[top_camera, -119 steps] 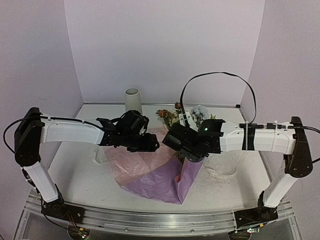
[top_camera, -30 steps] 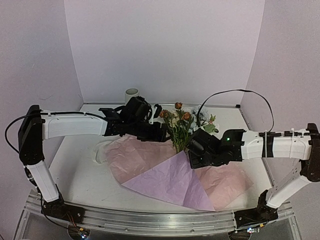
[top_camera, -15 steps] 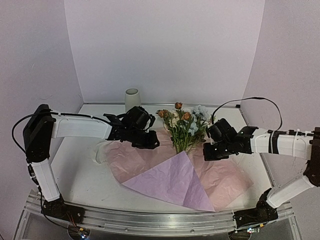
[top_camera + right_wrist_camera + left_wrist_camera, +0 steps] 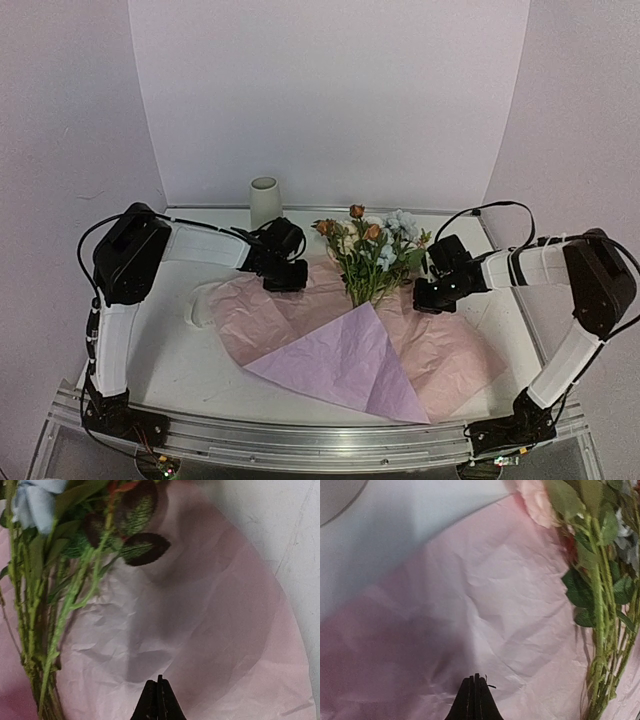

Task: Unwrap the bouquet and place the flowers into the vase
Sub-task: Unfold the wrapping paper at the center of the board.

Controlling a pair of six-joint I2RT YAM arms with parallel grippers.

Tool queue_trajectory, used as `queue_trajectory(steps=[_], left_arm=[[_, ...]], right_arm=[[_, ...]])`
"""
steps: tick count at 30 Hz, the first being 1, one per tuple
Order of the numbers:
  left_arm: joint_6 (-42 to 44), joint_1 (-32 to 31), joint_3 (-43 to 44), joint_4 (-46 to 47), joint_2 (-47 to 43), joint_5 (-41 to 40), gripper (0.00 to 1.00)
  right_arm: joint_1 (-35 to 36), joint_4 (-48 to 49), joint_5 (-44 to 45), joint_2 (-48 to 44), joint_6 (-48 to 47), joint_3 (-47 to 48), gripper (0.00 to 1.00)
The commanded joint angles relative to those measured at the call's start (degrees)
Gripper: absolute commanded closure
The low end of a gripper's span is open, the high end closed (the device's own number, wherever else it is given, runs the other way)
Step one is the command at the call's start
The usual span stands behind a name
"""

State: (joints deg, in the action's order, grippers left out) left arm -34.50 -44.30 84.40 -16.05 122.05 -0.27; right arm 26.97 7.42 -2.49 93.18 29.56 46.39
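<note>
Bright, soft and even from above in the overhead view. Dimmer at both wrists, with broad grey shadows across the crinkled lilac-pink paper sheet (image 4: 510, 620). Blurred on the green-stemmed artificial flowers (image 4: 30, 605) at frame edges, sharper on mid-frame creases.

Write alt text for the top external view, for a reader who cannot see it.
Artificial flowers lie on an unfolded sheet of pink paper on a white table. The left gripper and the right gripper flank them, both shut above the paper. An off-white vase stands behind, left of the flowers.
</note>
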Motion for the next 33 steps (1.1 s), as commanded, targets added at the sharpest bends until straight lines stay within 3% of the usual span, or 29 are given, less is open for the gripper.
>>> queue_trajectory(steps=[1, 20, 33], left_arm=[[0.80, 2.04, 3.39, 0.75, 1.36, -1.59, 1.00], [-1.66, 6.13, 2.29, 0.67, 6.85, -3.15, 1.00], [-0.30, 8.90, 12.14, 0.76, 14.14, -0.82, 1.00]], right_arm=[[-2.98, 1.17, -2.03, 4.81, -1.65, 2.56, 1.00], [-8.01, 2.25, -1.61, 16.29, -1.76, 9.24, 1.00], [-11.10, -1.99, -2.84, 26.21, -2.05, 24.48, 1.00]])
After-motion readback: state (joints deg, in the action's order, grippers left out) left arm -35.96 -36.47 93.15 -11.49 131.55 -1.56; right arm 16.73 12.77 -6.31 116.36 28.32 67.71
